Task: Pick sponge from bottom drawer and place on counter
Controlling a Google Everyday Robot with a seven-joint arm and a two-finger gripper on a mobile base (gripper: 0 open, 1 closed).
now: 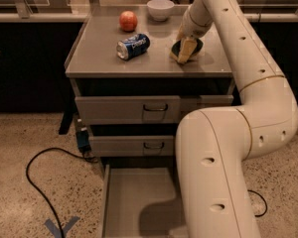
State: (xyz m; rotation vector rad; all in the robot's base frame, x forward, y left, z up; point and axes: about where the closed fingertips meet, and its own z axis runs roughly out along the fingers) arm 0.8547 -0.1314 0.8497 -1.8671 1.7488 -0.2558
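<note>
The gripper [186,49] is down on the right part of the counter [102,51], at the end of the white arm that reaches over from the right. The dark green sponge [195,45] shows as a dark shape right at the gripper, at counter level, partly hidden by it. The bottom drawer [134,202] is pulled open below the cabinet. Its grey floor is bare where it shows, and the arm's lower link covers its right side.
A blue soda can [133,46] lies on its side left of the gripper. A red apple [128,20] and a white bowl [160,9] sit at the counter's back. The two upper drawers are shut. A black cable [35,182] lies on the floor at left.
</note>
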